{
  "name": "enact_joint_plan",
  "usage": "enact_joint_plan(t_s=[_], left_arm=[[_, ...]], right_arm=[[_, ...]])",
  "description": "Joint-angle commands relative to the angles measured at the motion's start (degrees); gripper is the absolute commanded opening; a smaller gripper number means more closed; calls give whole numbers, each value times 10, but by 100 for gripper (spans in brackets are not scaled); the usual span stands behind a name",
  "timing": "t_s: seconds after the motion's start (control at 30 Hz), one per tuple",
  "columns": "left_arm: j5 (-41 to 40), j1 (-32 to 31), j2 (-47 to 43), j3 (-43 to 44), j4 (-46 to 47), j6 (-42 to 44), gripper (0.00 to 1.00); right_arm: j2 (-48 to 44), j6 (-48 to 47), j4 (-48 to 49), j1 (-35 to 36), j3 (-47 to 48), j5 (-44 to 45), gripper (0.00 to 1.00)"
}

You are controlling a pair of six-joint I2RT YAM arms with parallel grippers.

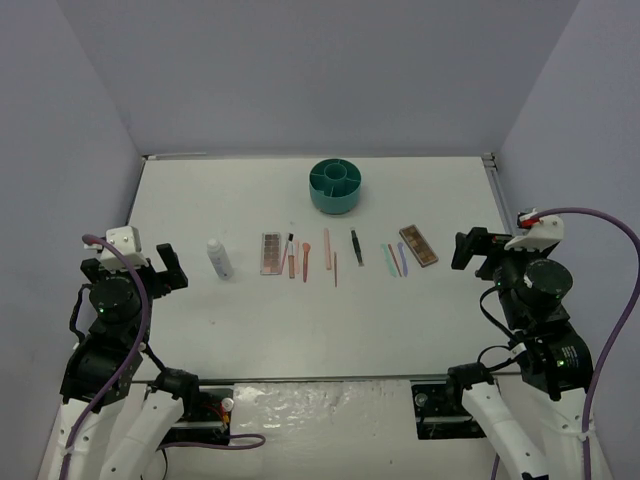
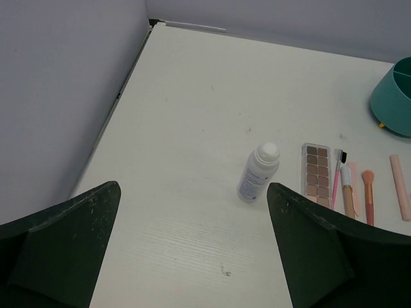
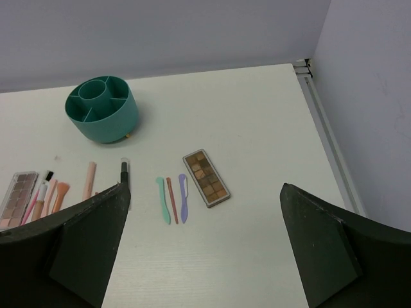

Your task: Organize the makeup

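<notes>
Makeup lies in a loose row across the middle of a white counter (image 1: 300, 330), every piece resting on the surface and none held. Read left to right from overhead, the row is:

- a small white plastic bottle (image 1: 219, 258)
- a flat rectangular palette of pink-brown shades (image 1: 271, 254)
- just beside it, a cluster of thin pink and orange brushes (image 1: 298, 260)
- a pale pink stick (image 1: 327, 247)
- dark tweezers (image 1: 356, 247)
- a slim green stick (image 1: 388, 259), a slim orange stick (image 1: 394, 260) and a slim purple stick (image 1: 401, 259), side by side
- a second brown palette (image 1: 418, 246), lying askew

Behind the row, nearer the far wall, stands a round teal divided cup (image 1: 335, 186), apart from all the pieces.

The counter is matt white with a faint wood grain and a few small dark specks. Plain, pale lavender-grey walls close it in on the left, right and far sides. A thin metal strip runs along its far and right edges.

The left fingers (image 2: 70, 237), dark green, are spread wide and hold nothing. They hang above the counter's left part, with the bottle seen between them. The right fingers (image 3: 70, 244) are likewise spread wide and empty, above the right part, near the second palette.
</notes>
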Motion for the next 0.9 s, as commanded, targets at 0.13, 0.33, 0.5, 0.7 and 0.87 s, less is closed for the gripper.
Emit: enact_joint_plan(t_s=[0.13,0.33,0.5,0.7,0.87], left_arm=[[-3,-11,-1,10,45,-5,97],[-6,-14,-10,10,41,-7,97],[1,-16,-8,31,37,-10,97],[-20,-24,31,83,16,-15,97],[-16,-25,44,88,19,-20,97]], right_arm=[[26,4,28,4,29,-15,100],[104,34,29,4,49,-20,100],[252,74,23,4,92,-3,100],[403,93,45,19,115,-18,99],[514,58,68,24,116,-22,87]])
